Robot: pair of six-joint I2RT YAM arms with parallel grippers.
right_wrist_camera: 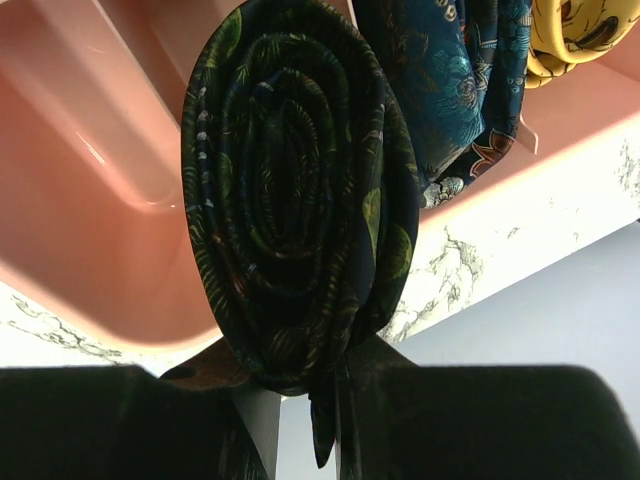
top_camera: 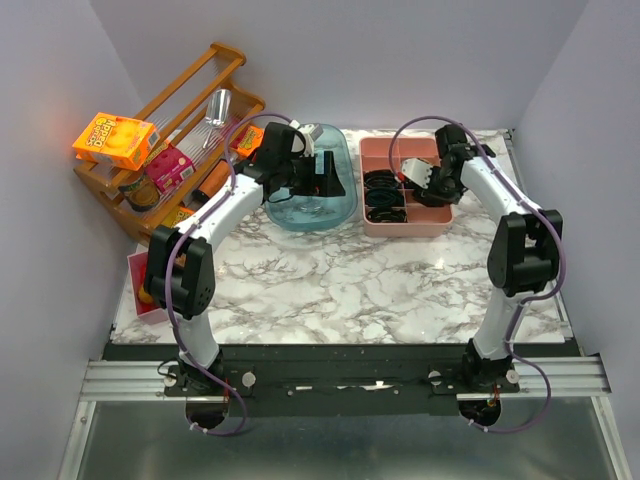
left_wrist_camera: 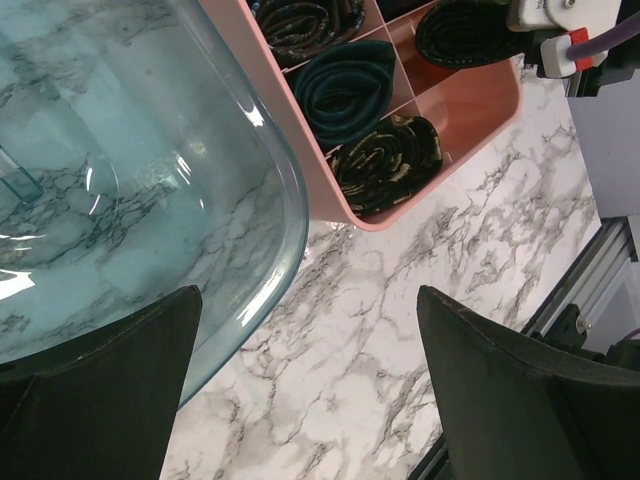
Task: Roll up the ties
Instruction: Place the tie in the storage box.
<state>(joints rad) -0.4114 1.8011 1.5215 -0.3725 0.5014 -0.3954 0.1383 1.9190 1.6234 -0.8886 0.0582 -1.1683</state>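
Note:
My right gripper (right_wrist_camera: 300,390) is shut on a rolled dark tie (right_wrist_camera: 295,190) with a green-gold pattern, holding it over a compartment of the pink tray (right_wrist_camera: 100,180). In the top view this gripper (top_camera: 432,185) sits over the tray's right side (top_camera: 405,228). Three rolled ties (top_camera: 383,195) fill the tray's left column; the left wrist view shows them too (left_wrist_camera: 385,160). A blue patterned tie (right_wrist_camera: 450,80) and a yellow one (right_wrist_camera: 580,30) lie in two further compartments. My left gripper (left_wrist_camera: 305,320) is open and empty, over the edge of the blue glass bowl (left_wrist_camera: 120,150).
The blue glass bowl (top_camera: 310,205) stands left of the pink tray, nearly touching it. A wooden rack (top_camera: 190,110) with an orange box (top_camera: 115,140) and other packets stands at the back left. A red item (top_camera: 140,285) lies at the table's left edge.

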